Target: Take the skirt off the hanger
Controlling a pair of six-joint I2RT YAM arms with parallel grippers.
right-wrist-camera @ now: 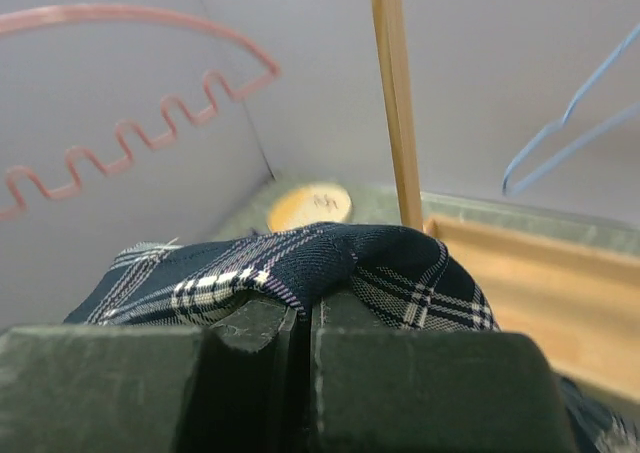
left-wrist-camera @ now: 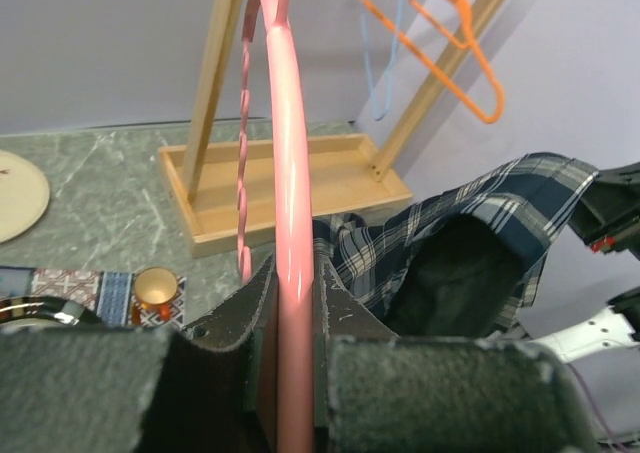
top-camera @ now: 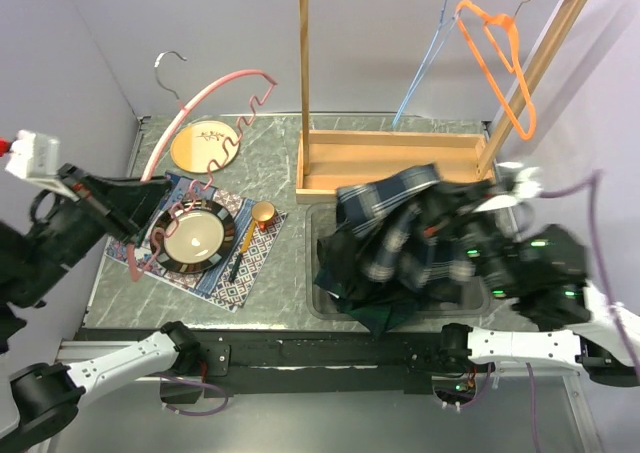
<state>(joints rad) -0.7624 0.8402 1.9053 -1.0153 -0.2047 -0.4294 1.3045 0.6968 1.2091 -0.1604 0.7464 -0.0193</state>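
My left gripper (top-camera: pixel 133 223) is shut on the pink hanger (top-camera: pixel 178 123) and holds it bare above the table's left side. In the left wrist view the hanger's bar (left-wrist-camera: pixel 287 173) runs up between the closed jaws of the gripper (left-wrist-camera: pixel 295 278). The dark plaid skirt (top-camera: pixel 385 238) is off the hanger and hangs bunched over the grey tray (top-camera: pixel 318 308) at centre right. My right gripper (top-camera: pixel 452 218) is shut on a fold of the skirt (right-wrist-camera: pixel 330 253), its jaws (right-wrist-camera: pixel 305 318) pinched together on the cloth. The skirt also shows in the left wrist view (left-wrist-camera: pixel 470 238).
A wooden rack (top-camera: pixel 395 158) stands at the back with an orange hanger (top-camera: pixel 500 63) and a blue hanger (top-camera: pixel 425 63) on its rail. A dark plate (top-camera: pixel 195 235) on a patterned mat, a copper cup (top-camera: pixel 262 213) and a tan plate (top-camera: pixel 205 145) lie at left.
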